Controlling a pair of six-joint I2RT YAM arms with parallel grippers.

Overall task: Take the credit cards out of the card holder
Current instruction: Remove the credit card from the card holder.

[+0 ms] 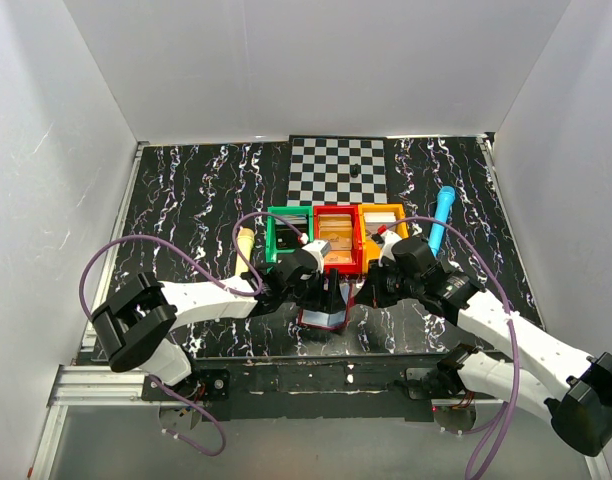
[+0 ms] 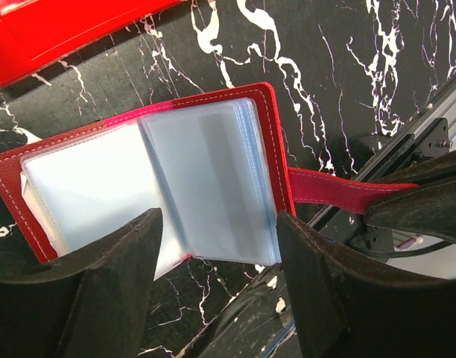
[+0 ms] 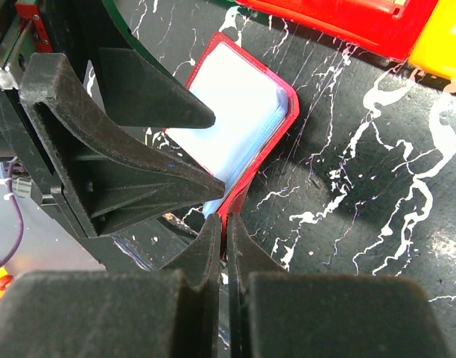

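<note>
**Holder pinned open for card removal**

The card holder (image 2: 161,179) is hanging open above the marbled table (image 2: 377,67), near the red bin (image 2: 49,30). The right gripper (image 3: 223,231) is pinching its strap (image 2: 332,188) tight, probably to anchor it. The left gripper (image 2: 217,231) is hovering with jaws spread over the clear sleeves (image 2: 220,171), seemingly lining up to draw a card.

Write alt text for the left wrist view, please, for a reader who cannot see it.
A dark red card holder is spread open over the black marbled table, showing pale blue-grey sleeves. The open left claw frames its right-hand sleeves, while the shut right claw pinches its red strap. A red bin fills the top left corner.
</note>
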